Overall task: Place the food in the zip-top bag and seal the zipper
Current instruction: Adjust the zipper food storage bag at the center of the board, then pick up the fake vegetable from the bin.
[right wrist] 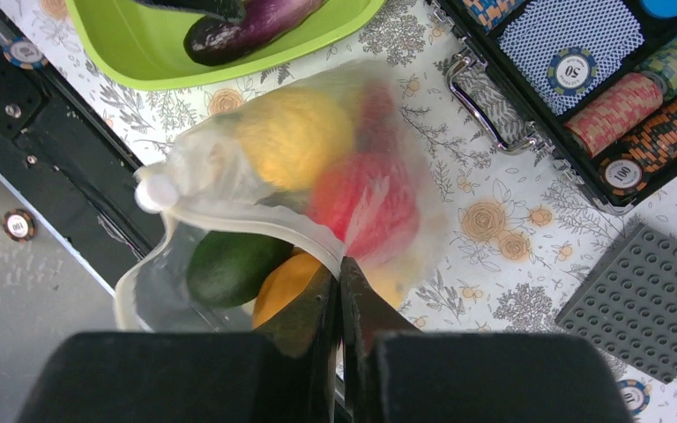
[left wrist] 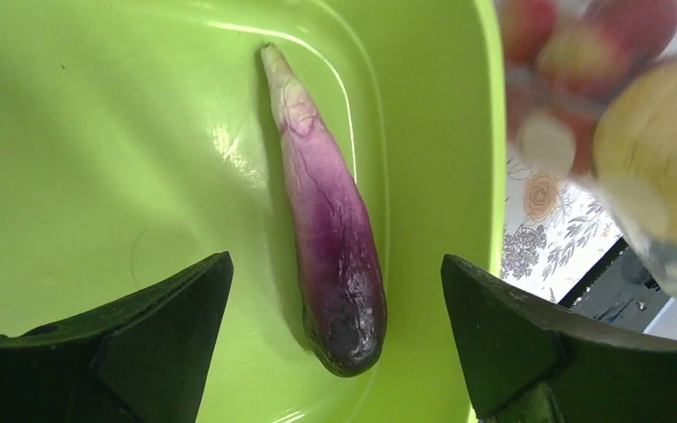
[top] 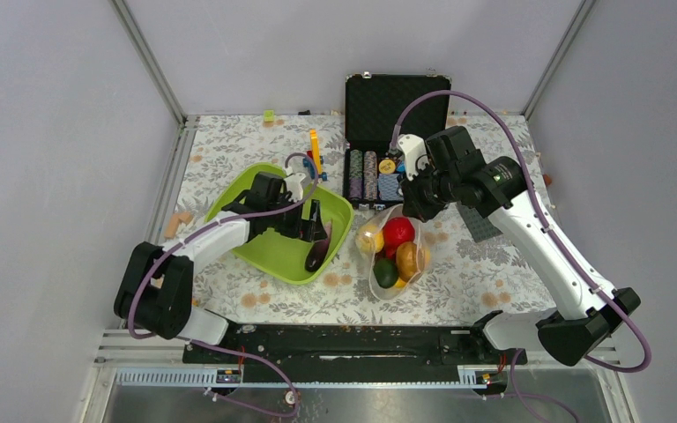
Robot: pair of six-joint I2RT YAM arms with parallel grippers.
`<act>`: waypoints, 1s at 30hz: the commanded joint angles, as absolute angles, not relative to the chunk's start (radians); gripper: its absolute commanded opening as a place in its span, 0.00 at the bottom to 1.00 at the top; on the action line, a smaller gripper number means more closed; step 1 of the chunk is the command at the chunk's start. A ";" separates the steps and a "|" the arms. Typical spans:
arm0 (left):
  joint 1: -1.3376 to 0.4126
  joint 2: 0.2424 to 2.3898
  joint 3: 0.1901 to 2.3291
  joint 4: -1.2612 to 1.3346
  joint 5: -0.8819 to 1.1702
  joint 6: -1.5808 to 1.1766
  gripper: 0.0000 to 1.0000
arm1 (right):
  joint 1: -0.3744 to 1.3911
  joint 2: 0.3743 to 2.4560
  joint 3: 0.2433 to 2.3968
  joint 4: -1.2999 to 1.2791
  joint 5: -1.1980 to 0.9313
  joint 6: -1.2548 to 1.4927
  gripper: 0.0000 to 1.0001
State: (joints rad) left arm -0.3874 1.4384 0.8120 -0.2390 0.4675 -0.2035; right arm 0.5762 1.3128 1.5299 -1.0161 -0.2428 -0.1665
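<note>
The zip-top bag (top: 394,256) is found over the flowered counter (top: 485,273), just beside the right-hand edge of the lime-green tray (top: 273,262). Yellow, red, orange and dark green pieces of the food (top: 397,231) are seen inside it. One purple eggplant (left wrist: 331,256) is observed lying in the tray, close to the tray's right wall. The left tool (left wrist: 333,282) is held released over the tray, with one finger on each side of the eggplant and neither touching it. The right tool (right wrist: 339,273) is clenched on the bag's rim, on the side away from the tray. A black case (top: 397,106) of poker chips is noted beyond the tray's far right corner.
</note>
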 commanded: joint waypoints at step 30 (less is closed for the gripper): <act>-0.558 1.652 0.889 -0.390 0.176 -0.293 0.21 | 0.555 1.218 1.414 -0.913 -0.227 0.068 0.02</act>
State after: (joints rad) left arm -0.5510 1.6386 0.8951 -0.3023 0.2352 -0.2874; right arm 0.5636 1.2469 1.4269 -0.9672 -0.2043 0.0231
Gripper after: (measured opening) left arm 0.374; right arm 0.054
